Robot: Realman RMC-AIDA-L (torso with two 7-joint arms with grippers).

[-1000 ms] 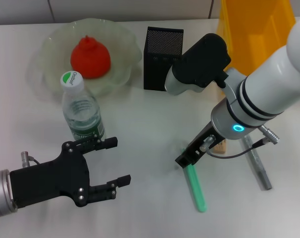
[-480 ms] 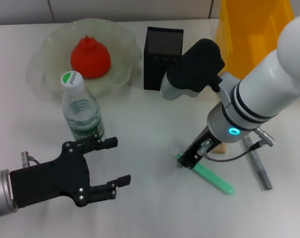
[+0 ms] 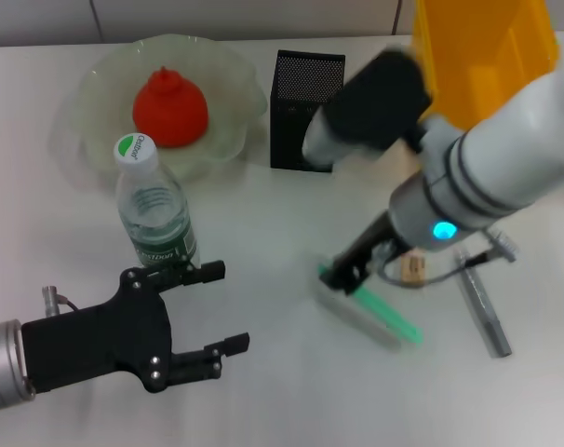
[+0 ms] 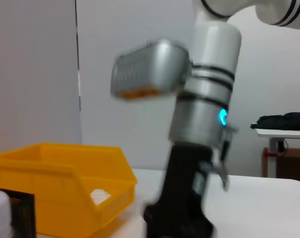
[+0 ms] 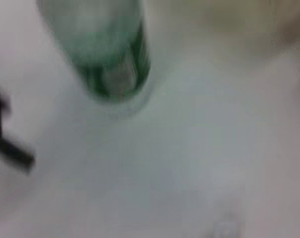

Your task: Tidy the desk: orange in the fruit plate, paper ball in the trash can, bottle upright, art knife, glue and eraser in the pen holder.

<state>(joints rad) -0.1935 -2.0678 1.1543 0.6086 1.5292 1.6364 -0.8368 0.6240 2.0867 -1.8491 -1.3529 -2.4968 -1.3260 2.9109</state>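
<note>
White surface (image 3: 263,391) under the head camera, with both arms at work height. Left hand (image 3: 208,312) hovers low over the near part of the surface, its black fingers (image 3: 228,345) spread and empty; the upright green-capped bottle (image 3: 152,209) stands just beyond its fingertips, and the fruit plate (image 3: 235,93) with the orange (image 3: 170,107) on it lies farther off in the same direction (both items judged already done). Right hand (image 3: 342,275) is down at the surface, set on the near end of the green art knife (image 3: 380,315), whose free end trails out away from the hand; its fingers pinch the knife. Just beside this hand, on its outer side, lie a small tan eraser (image 3: 412,268) and a grey glue stick (image 3: 482,312). Black mesh pen holder (image 3: 305,107) stands beyond the hand, near enough to be the likely destination. Yellow trash bin (image 3: 482,51) sits behind the right arm.

Left wrist view alone shows the right arm (image 4: 204,104) upright in side profile, plus the bin's open mouth (image 4: 56,163). Right wrist view gives only the bottle (image 5: 108,54), across the surface.
</note>
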